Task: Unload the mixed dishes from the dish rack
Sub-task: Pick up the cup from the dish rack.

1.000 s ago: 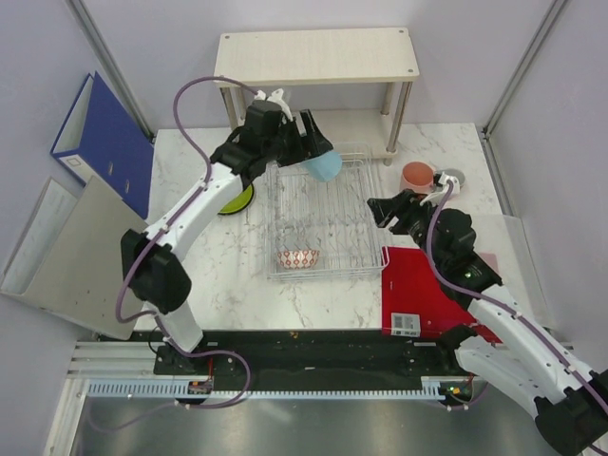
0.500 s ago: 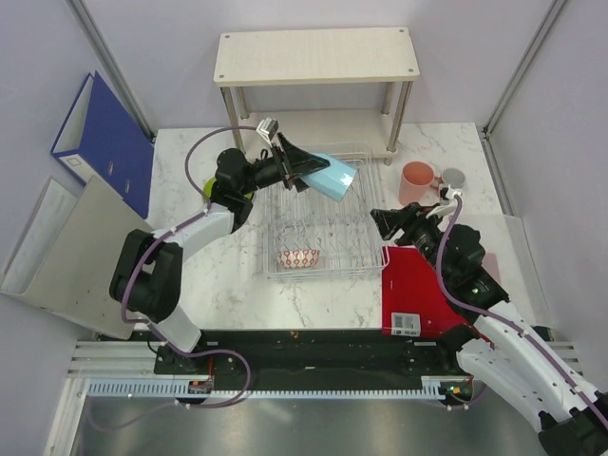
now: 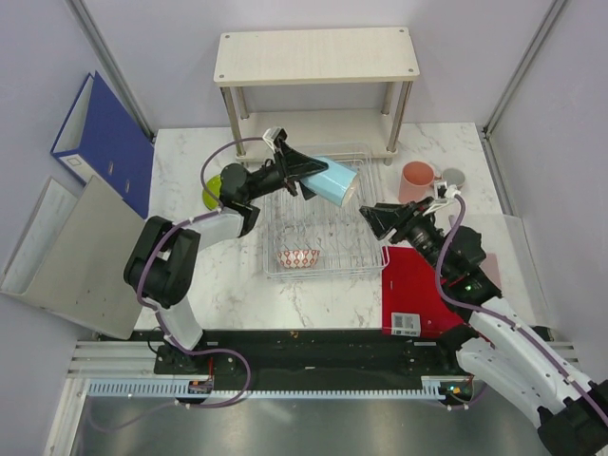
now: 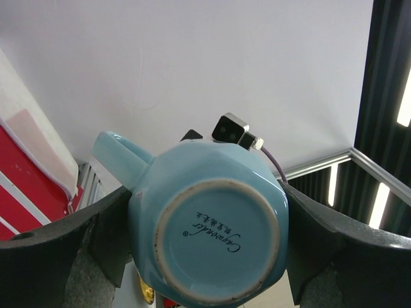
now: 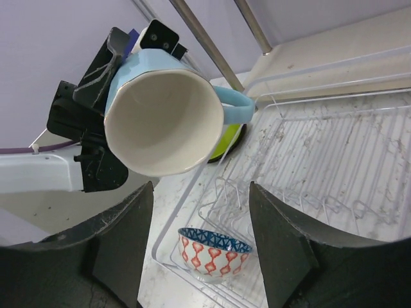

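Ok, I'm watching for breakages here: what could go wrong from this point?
The left hand holds the light blue cup on its side above the dish rack; a slip could drop it onto the wires. The open right hand faces the cup's mouth closely and could knock it.

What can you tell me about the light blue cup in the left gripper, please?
The light blue cup looks like glazed ceramic, with a faceted body, one loop handle, a cream inside and an unglazed foot ring around a printed mark on its base. It is empty and held on its side over the dish rack, its mouth toward the right gripper. Only the left gripper touches it, one finger on either side.
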